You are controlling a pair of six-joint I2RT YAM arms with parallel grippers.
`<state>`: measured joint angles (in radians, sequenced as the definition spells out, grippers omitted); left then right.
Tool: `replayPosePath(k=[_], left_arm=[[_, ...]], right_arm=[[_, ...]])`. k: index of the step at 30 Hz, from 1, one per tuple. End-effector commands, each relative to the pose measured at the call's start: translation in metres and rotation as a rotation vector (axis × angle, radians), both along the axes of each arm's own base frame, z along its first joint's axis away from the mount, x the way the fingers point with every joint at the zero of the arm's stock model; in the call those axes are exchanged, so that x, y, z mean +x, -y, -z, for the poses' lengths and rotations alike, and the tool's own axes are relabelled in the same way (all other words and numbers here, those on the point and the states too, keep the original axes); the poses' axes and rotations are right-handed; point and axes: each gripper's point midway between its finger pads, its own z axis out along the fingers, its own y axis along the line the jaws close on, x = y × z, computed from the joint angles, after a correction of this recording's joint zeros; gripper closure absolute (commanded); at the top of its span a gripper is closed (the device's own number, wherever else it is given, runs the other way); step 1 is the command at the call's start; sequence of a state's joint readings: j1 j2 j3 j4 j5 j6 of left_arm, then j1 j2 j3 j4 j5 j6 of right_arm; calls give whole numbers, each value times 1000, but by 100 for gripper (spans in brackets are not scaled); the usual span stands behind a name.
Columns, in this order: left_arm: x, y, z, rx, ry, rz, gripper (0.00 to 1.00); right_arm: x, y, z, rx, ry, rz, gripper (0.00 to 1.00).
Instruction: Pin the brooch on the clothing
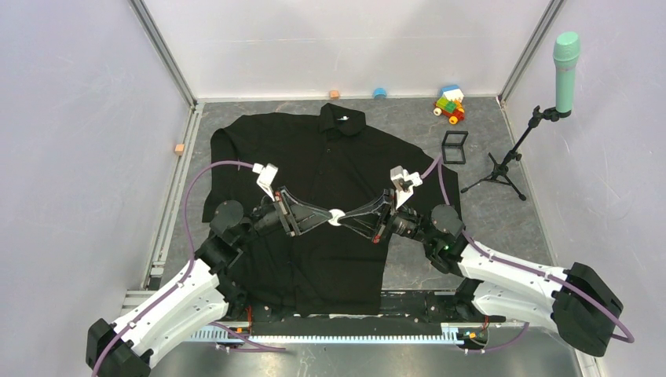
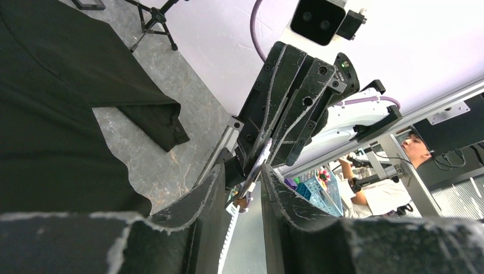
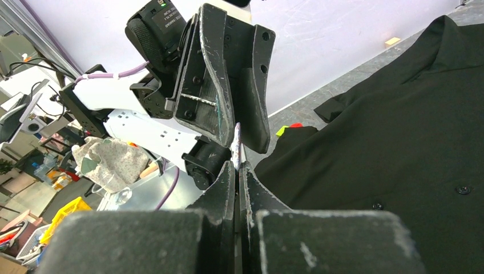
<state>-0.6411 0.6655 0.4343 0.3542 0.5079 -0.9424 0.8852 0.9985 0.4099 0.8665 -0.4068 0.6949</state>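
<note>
While the brooch (image 1: 335, 217) hangs in mid-air between my two grippers, I judge the step in hand to be a handover, or a joint hold to ready the pin. It is not the pinning itself, since nothing presses on the shirt (image 1: 330, 149) yet.

My right gripper (image 3: 238, 166) has its fingers pressed together on the brooch. It pinches the disc by one rim, so the disc stands edge-on, a thin pale sliver rising from between the tips. My left gripper (image 2: 244, 178) meets it from the opposite side, tip to tip with the right. Its fingers are spread a little, one facing each flat side of the disc, with a gap showing between them. Whether a pad already brushes the brooch I cannot tell.

The brooch sits above the shirt's front, about mid-chest and clear of the cloth. The shirt lies flat on the table (image 1: 503, 212) with its collar (image 1: 342, 118) at the far end.

Next, I reckon, the left fingers must shut squarely on the free rim without knocking the disc askew in the right's pinch. Only once both grips are sure can one let go or work the clasp, and then the brooch must go down to the cloth. The pin itself I cannot make out.
</note>
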Motion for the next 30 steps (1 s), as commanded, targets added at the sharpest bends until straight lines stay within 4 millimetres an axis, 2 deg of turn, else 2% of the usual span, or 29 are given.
replayPosePath(k=[1, 5, 9, 11, 12, 16, 19, 24, 30], left_arm=[[-7, 3, -11, -7, 37, 41, 68], [-12, 5, -12, 3, 55, 81, 76], [-14, 7, -7, 25, 50, 103, 97], [-13, 5, -5, 27, 47, 86, 98], [-12, 4, -4, 28, 47, 80, 98], [-13, 3, 0, 48, 37, 74, 98], [-12, 3, 7, 76, 20, 77, 98], [-12, 4, 13, 112, 3, 84, 98], [-13, 3, 12, 110, 5, 85, 98]], right_arm=[[-4, -2, -21, 45, 35, -28, 100], [-2, -6, -15, 15, 18, -35, 100], [-2, -8, -14, 11, 13, -45, 100], [-2, -9, -13, 5, 13, -44, 100], [-1, -9, -12, -5, 13, -39, 95], [6, -6, -7, -39, 10, 6, 59], [9, -5, -7, -52, 10, 25, 41], [16, -10, -7, -78, 4, 42, 40], [22, -12, 4, -102, -29, 60, 56]])
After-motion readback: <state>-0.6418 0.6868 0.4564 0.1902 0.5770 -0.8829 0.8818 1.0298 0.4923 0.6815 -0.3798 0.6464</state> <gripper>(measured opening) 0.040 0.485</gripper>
